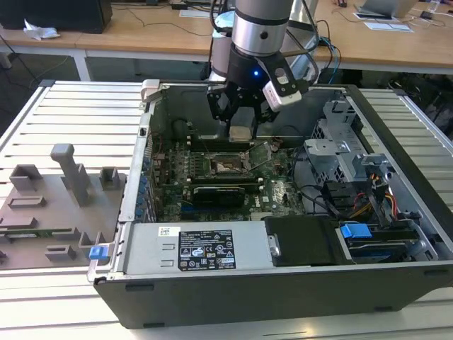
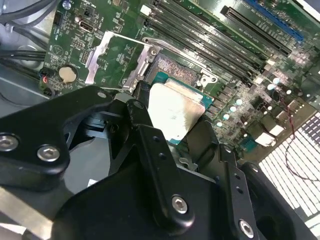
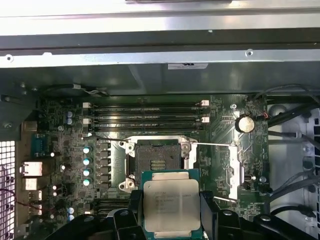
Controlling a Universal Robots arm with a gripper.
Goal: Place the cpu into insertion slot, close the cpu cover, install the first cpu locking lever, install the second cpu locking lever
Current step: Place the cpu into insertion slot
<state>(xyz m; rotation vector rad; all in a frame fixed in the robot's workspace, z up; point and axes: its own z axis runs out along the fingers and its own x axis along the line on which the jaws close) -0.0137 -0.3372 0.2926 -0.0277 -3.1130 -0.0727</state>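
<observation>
Slatted table [image 1: 71,113] carries an open case [image 1: 248,292]; inside, black fingers [image 3: 209,210] pinch the cpu [image 3: 171,202] by two edges, its square top dull silver, rim green, the bare slot [image 3: 159,160] just beyond the fingers.

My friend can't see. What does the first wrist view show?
The black tool grips the cpu, a square silver chip, by two edges above a green motherboard. Close by, the insertion slot sits open and empty.
</observation>
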